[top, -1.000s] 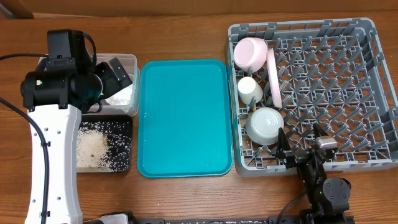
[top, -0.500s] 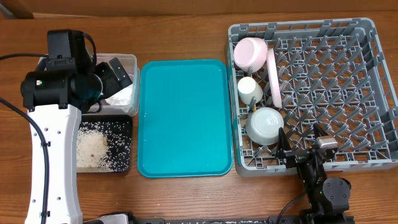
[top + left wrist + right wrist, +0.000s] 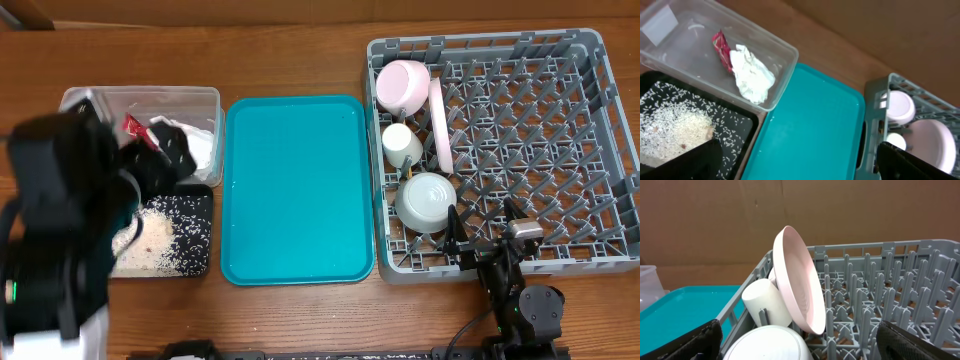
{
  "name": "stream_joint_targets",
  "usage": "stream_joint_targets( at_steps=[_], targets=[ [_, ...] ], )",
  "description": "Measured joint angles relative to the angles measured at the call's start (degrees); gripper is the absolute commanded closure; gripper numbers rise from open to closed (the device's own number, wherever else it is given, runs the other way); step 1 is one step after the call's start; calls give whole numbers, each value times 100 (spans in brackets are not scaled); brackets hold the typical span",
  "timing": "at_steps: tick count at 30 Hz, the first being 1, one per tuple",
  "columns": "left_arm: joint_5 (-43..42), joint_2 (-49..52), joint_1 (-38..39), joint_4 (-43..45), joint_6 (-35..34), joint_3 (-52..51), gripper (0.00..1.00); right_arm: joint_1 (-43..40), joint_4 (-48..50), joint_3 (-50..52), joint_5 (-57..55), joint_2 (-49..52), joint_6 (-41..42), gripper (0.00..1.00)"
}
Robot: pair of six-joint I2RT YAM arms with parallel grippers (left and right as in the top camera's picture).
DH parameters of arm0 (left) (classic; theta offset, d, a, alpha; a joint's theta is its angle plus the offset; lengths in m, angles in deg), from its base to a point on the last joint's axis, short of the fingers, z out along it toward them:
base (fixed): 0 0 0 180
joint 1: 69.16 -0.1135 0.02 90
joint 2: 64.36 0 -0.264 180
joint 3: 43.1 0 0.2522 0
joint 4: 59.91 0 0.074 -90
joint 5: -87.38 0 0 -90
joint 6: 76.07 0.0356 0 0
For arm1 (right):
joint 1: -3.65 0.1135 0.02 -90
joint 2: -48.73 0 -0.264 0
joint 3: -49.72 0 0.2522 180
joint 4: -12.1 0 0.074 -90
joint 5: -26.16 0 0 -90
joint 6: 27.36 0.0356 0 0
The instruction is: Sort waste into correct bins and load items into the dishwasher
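Over the tub [image 3: 685, 50], left gripper [image 3: 797, 162] gapes empty (wrapper [image 3: 720, 47], tissue [image 3: 752, 75] inside); rise and draw back, clear of its wall. Right gripper [image 3: 801, 342] also spread.

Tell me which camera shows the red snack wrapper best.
The left wrist view: the red wrapper lies unobstructed in the clear tub, beside the white tissue. The overhead view shows only a small red speck next to the blurred left arm. The right wrist view misses it.
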Motion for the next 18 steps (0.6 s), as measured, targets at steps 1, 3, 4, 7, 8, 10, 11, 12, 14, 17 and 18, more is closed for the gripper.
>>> stream_joint_targets(
  at_steps=[1,3,4,7,8,10,11,12,14,17,18],
  targets=[
    [44,-363,9,2,7,-245,0,0,0,0,-2,0,0,0],
    [68,-798,11,-15,7,-577,0,0,-2,0,-2,0,-2,0],
    [76,-1027,9,20,9,-811,0,0,0,0,-4,0,0,0],
    [221,-2079,11,31,9,-2190,0,0,7,0,-9,-4,0,0],
    [264,-2426,9,74,11,-2734,0,2,-2,0,-13,-4,0,0],
    [284,-2828,13,483,-22,-3359,0,0,0,0,-17,-11,0,0],
    [284,-3062,15,815,-85,-3740,0,0,-2,0,-15,-11,0,0],
    [286,-3327,15,1185,-181,-4144,0,2,0,0,-17,-11,0,0],
    [286,-3727,15,1958,-490,-4776,0,0,4,0,-15,-13,4,0],
    [251,-4181,15,3560,-898,-5598,0,0,2,0,-13,-15,0,0],
    [205,-4325,15,4192,-984,-5897,0,2,-2,0,-15,-15,0,0]
  ],
)
